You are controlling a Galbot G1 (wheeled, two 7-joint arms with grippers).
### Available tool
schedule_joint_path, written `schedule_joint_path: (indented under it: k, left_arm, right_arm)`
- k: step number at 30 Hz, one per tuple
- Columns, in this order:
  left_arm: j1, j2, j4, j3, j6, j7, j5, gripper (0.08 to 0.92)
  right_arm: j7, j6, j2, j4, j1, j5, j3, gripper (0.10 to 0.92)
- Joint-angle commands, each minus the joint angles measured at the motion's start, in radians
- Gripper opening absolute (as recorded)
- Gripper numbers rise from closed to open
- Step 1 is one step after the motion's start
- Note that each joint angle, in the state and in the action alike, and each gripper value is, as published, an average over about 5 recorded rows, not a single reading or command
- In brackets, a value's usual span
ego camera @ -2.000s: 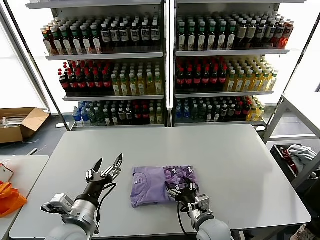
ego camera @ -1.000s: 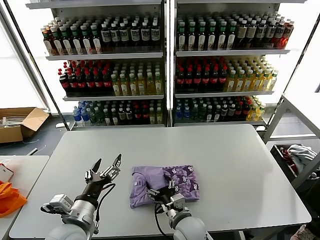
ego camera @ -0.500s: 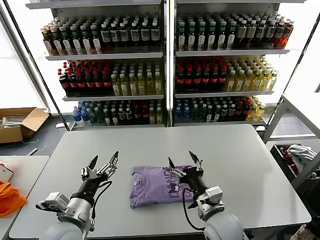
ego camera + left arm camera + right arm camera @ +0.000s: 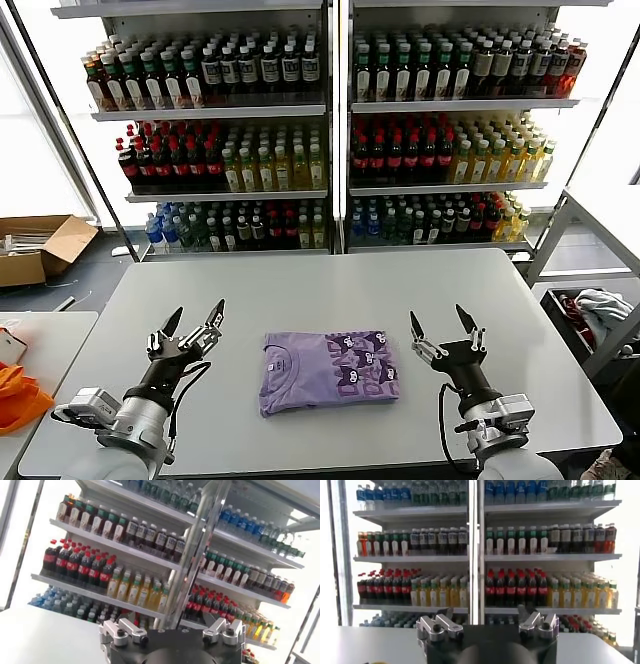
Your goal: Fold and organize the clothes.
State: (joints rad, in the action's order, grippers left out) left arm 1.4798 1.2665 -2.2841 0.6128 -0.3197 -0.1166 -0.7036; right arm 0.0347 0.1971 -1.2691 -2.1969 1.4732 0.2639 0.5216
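Lavender and thin, the T-shirt [image 4: 328,370] lies folded into a compact rectangle on the grey surface [image 4: 330,290], roughly midway between our two arms and close to the near edge. Its plain side shows on the half toward our left, while a folded-over panel with rows of small dark purple cartoon prints covers the half toward our right. The edges look fairly square, so we judge the fold itself to be essentially finished.

Our left gripper [image 4: 187,324] hangs above the surface to the left of the T-shirt, well apart from it, its fingers spread wide and holding nothing. Our right gripper [image 4: 444,333] hangs on the opposite side, likewise clear of the fabric, fingers splayed apart and empty. We read this posture as deliberate: with both arms lifted off to the sides, nothing can drag the soft cloth and undo the fold.

Both wrist views look out level at the drink shelves [image 4: 330,130] behind the surface, not down at the fabric, which suits arms raised off the work.

What may remain, in our judgement, is the organizing step, such as shifting the folded piece to a tidy spot; a careless grip could let the loose layers slide apart.
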Motion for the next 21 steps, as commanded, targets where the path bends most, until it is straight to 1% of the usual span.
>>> schedule_joint_path:
  k: [1, 15, 21]
  left_arm:
    - [0.013, 0.007, -0.022, 0.05, -0.009, 0.024, 0.002, 0.823]
    - [0.04, 0.012, -0.039, 0.076, -0.026, 0.021, 0.009, 0.823]
    - [0.062, -0.004, -0.05, 0.1, -0.029, 0.022, 0.009, 0.823]
  right_arm:
    - [-0.054, -0.037, -0.038, -0.025, 0.101, -0.001, 0.14, 0.823]
    - [-0.064, -0.079, -0.063, -0.037, 0.129, -0.005, 0.164, 0.823]
    - [-0.062, -0.105, -0.063, -0.034, 0.167, -0.002, 0.175, 0.823]
